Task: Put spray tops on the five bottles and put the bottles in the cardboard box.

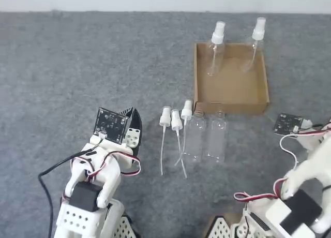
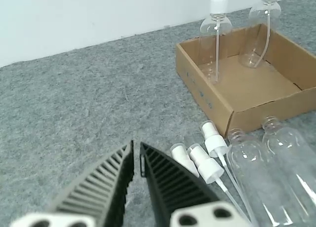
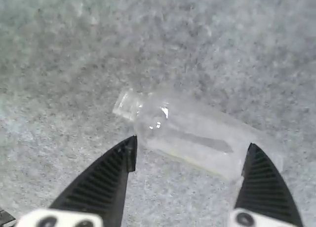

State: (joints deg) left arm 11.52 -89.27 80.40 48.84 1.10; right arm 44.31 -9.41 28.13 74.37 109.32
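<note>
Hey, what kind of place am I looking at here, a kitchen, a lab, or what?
Most likely a robotics lab bench, not a kitchen: a table covered in grey felt matting, a plain white wall behind it, and small robot arms with bare wiring near a cardboard box.

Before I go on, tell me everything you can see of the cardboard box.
The cardboard box is a shallow, open-topped brown tray with low walls, sitting flat on the grey felt mat. Two capped bottles, clear with white spray tops, stand upright inside by its far wall. Two topless bottles lie outside on the mat, necks close to its near wall.
</note>
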